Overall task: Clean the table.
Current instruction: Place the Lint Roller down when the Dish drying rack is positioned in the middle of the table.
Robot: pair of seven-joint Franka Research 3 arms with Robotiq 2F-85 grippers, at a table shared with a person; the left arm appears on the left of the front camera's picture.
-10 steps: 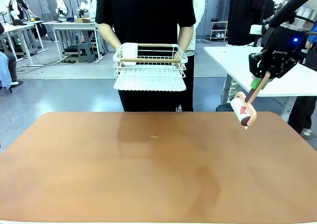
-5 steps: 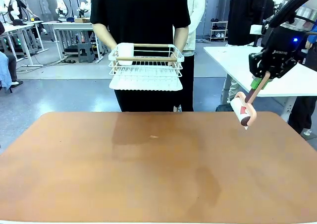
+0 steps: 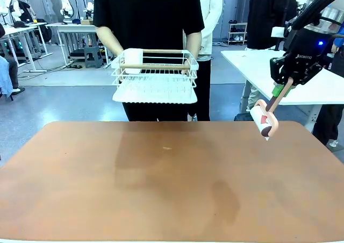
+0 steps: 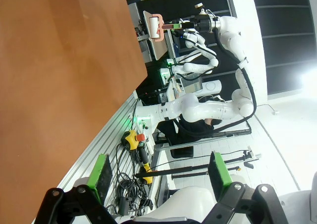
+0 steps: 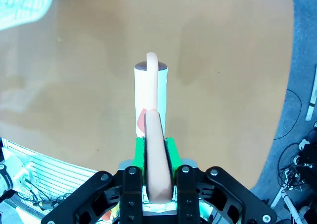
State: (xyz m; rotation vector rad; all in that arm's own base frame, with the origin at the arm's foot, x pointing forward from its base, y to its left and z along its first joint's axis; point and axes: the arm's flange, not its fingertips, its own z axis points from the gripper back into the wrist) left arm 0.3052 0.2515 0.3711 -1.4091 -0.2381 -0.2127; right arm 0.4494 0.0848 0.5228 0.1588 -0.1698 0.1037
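Right gripper (image 3: 281, 90) jaws clamped on lint roller (image 3: 264, 119) above desk (image 3: 172, 189) far right corner | left gripper (image 4: 158, 172) jaws apart, off desk edge | wire rack (image 3: 155, 76) held beyond desk far edge

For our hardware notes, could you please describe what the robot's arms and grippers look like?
Both arms are white with rounded, glossy segments; the right arm carries a black cable along it. The right gripper is black, with white lettering and a blue light on its body. Its fingers carry bright green pads, as does the left gripper.
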